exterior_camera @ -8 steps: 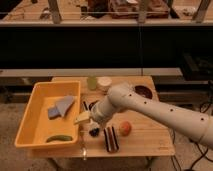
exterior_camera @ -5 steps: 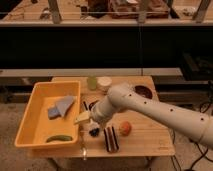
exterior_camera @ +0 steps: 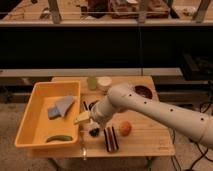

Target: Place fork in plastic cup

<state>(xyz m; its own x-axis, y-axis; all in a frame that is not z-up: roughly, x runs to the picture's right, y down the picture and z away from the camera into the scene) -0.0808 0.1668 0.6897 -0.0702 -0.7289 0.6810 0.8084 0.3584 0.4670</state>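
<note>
The plastic cup (exterior_camera: 92,83), pale yellow-green, stands upright at the back of the wooden table (exterior_camera: 150,142), next to a white round tub (exterior_camera: 104,82). A thin pale utensil that looks like the fork (exterior_camera: 83,148) lies near the table's front edge, just right of the yellow bin. My gripper (exterior_camera: 92,125) hangs well above the table's middle left, beside the bin's right wall. It is above the fork and well in front of the cup. The pale yellow piece right at the gripper is its own finger.
A yellow bin (exterior_camera: 30,125) fills the table's left side and holds a blue-grey cloth (exterior_camera: 60,106) and a green item (exterior_camera: 59,138). A dark brush (exterior_camera: 110,138) and an orange-red fruit (exterior_camera: 124,128) lie at the front. A dark red-brown bowl (exterior_camera: 143,91) sits back right.
</note>
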